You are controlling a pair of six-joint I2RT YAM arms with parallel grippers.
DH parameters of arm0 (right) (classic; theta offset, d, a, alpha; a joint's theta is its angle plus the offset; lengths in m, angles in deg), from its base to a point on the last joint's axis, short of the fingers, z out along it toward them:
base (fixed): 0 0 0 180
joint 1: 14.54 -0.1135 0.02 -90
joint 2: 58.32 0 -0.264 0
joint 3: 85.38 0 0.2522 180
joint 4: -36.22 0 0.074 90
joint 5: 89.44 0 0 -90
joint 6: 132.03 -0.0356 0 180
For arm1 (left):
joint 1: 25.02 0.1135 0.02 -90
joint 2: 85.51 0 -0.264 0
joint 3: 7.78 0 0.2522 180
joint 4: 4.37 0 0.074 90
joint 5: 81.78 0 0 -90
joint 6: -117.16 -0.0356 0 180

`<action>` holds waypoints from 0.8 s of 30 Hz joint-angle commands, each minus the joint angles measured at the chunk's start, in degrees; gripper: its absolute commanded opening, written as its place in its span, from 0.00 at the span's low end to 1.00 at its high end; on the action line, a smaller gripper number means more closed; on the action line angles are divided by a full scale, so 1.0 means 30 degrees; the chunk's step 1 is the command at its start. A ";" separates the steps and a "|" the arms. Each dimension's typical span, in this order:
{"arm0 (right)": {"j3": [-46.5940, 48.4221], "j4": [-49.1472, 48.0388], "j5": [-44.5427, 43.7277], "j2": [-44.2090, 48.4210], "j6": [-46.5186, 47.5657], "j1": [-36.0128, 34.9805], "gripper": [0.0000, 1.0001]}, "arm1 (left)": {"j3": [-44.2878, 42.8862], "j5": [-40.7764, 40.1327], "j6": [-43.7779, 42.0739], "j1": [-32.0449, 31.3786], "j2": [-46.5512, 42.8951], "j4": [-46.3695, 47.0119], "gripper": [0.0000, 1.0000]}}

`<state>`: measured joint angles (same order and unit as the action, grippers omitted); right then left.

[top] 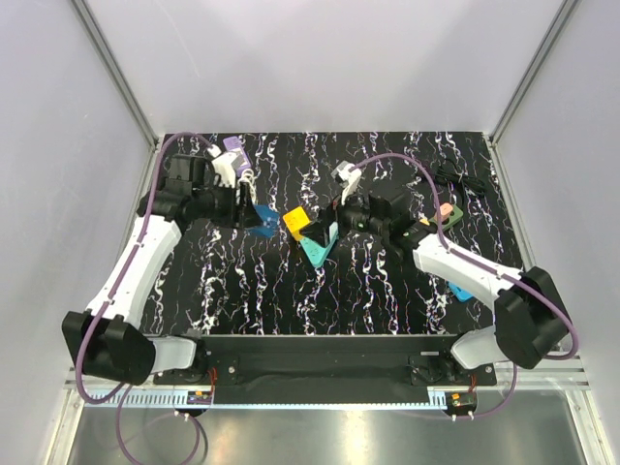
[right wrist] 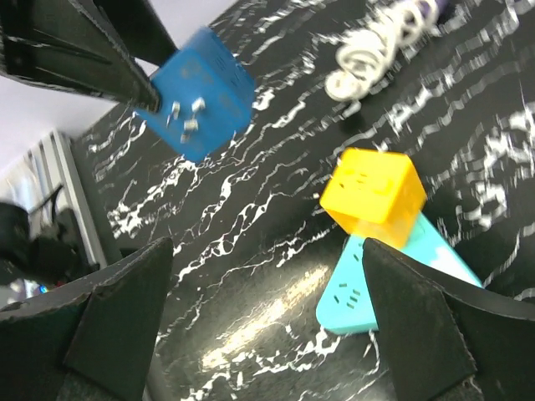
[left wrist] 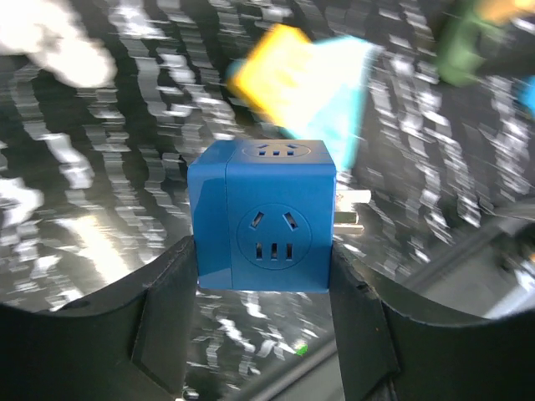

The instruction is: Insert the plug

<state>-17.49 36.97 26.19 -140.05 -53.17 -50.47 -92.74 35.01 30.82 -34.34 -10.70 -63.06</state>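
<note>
1. The insertion is not yet made. The blue cube plug (top: 263, 217) hangs left of the middle of the table (top: 387, 291), its bare metal prongs facing the right edge, apart from any socket.
2. The likely targets, a yellow cube (top: 296, 224) and the teal socket block (top: 318, 244) touching it, sit just beside the plug near the table's middle. Which one takes the prongs cannot be told.
3. The left fingers (left wrist: 167, 317) clamp two opposite faces of the blue cube plug, apparently holding it clear of the table.
4. The right fingers (right wrist: 117, 317) stand wide apart and hold nothing, hovering near the yellow cube.
5. Still to do, on this evidence: line up the prongs with a socket and press them home.
</note>
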 commanded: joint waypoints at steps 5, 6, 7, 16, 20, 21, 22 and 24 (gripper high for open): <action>0.0588 -0.0267 0.0133 0.0791 0.5319 -0.2643 1.00 | 0.0501 0.3845 0.1650 -0.2193 -0.1585 -0.0229 0.00; 0.0996 0.0058 -0.0074 0.0674 0.5613 -0.2935 1.00 | 0.0443 0.3758 0.1767 -0.2340 -0.1702 -0.0200 0.00; 0.1116 0.0264 -0.0279 0.0469 0.6080 -0.3344 1.00 | 0.0326 0.3902 0.1855 -0.2690 -0.1732 -0.0171 0.00; 0.1937 0.0647 -0.2505 -0.0088 0.7431 -0.4959 0.99 | 0.0208 0.4020 0.1973 -0.3074 -0.1644 -0.0171 0.00; 0.2026 0.0677 -0.3208 -0.0382 0.7725 -0.5223 0.94 | -0.0026 0.3904 0.2207 -0.3074 -0.1702 -0.0171 0.00; 0.1909 0.0589 -0.3413 -0.0382 0.7697 -0.5252 0.94 | -0.0143 0.3758 0.2352 -0.3074 -0.1761 -0.0171 0.00; 0.1647 0.0299 -0.3705 -0.0150 0.7319 -0.5253 0.95 | -0.0115 0.3554 0.2354 -0.3074 -0.1848 -0.0142 0.00; 0.0098 -0.1367 -0.4438 0.0812 0.6791 -0.5253 1.00 | 0.0089 0.2822 0.2267 -0.3074 -0.2403 0.0325 0.00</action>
<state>-14.58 38.22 17.22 -140.64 -32.36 -65.72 -91.21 43.92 36.59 -43.33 -14.31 -65.22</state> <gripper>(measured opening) 0.986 0.592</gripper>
